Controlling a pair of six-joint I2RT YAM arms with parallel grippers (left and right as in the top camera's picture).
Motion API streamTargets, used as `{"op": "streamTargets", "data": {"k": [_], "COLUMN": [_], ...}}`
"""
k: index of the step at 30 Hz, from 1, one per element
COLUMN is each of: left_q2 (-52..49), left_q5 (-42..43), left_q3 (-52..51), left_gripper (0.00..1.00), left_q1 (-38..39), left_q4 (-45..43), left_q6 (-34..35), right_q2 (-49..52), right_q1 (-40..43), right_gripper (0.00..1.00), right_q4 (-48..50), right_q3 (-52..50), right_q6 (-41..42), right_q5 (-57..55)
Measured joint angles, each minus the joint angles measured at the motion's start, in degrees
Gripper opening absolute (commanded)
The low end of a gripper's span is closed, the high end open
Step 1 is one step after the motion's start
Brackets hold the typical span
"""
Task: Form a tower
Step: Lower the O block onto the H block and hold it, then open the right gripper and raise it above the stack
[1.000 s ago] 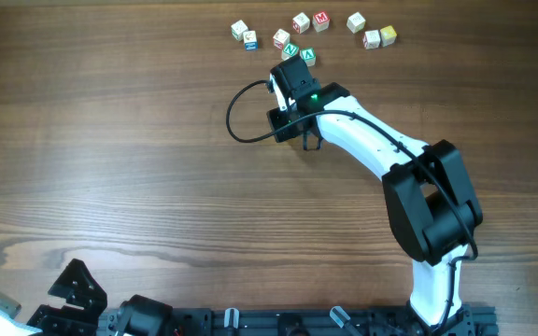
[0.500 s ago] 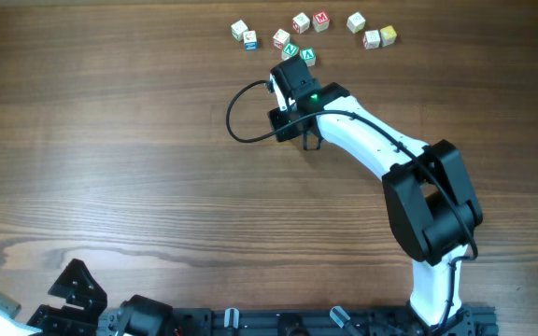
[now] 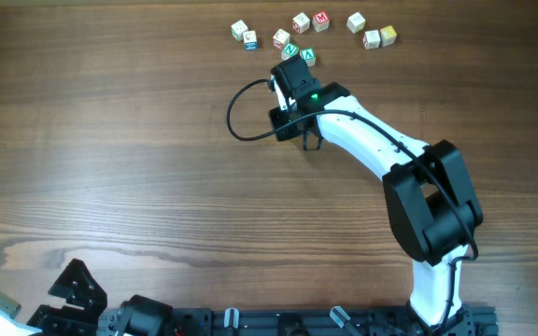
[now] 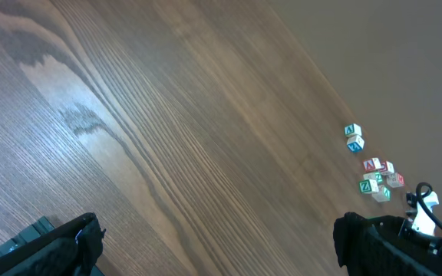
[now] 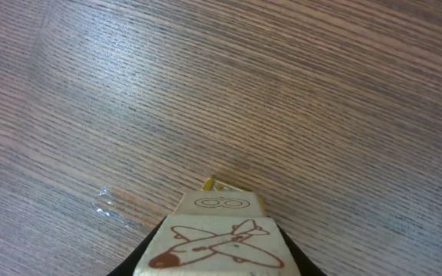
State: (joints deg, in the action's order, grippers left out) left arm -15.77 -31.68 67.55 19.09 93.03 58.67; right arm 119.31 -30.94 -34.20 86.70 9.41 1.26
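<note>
My right gripper [image 5: 217,264] is shut on a pale wooden cube [image 5: 217,241] with a brown airplane drawn on the face toward the camera. A face marked with an 8 and a yellow edge show just beyond that drawing, low over the table. In the overhead view the right gripper [image 3: 292,77] hides this cube and sits just below two green-lettered cubes [image 3: 299,52]. The airplane cube sits stacked on another cube. My left gripper [image 4: 221,253] is open over bare wood with nothing between its fingers.
Several loose letter cubes lie along the far edge of the table [image 3: 110,140], from a white pair [image 3: 244,35] across to a cube [image 3: 388,35] at the right. A black cable [image 3: 236,117] loops left of the right wrist. The left arm [image 3: 77,289] rests at the near left corner.
The right gripper's jaws have shut on the airplane cube. Neither arm has visibly moved in the overhead view.
</note>
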Motion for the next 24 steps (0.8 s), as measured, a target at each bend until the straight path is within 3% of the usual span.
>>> {"op": "streamTargets", "data": {"k": [6, 17, 24], "left_q2": [0.0, 0.0, 0.0], "left_q5": [0.0, 0.0, 0.0], "left_q3": [0.0, 0.0, 0.0], "left_gripper": [1.00, 1.00, 1.00], "left_q1": [0.0, 0.0, 0.0], "left_q4": [0.0, 0.0, 0.0], "left_q6": [0.0, 0.0, 0.0], "right_q2": [0.0, -2.4, -2.4], "right_q1": [0.0, 0.0, 0.0], "right_gripper": [0.24, 0.24, 0.22], "right_q4": [-2.8, -4.0, -4.3], "right_q3": [1.0, 1.2, 1.2], "right_q6": [2.2, 16.7, 21.2], "right_q5": [0.0, -3.0, -3.3]}}
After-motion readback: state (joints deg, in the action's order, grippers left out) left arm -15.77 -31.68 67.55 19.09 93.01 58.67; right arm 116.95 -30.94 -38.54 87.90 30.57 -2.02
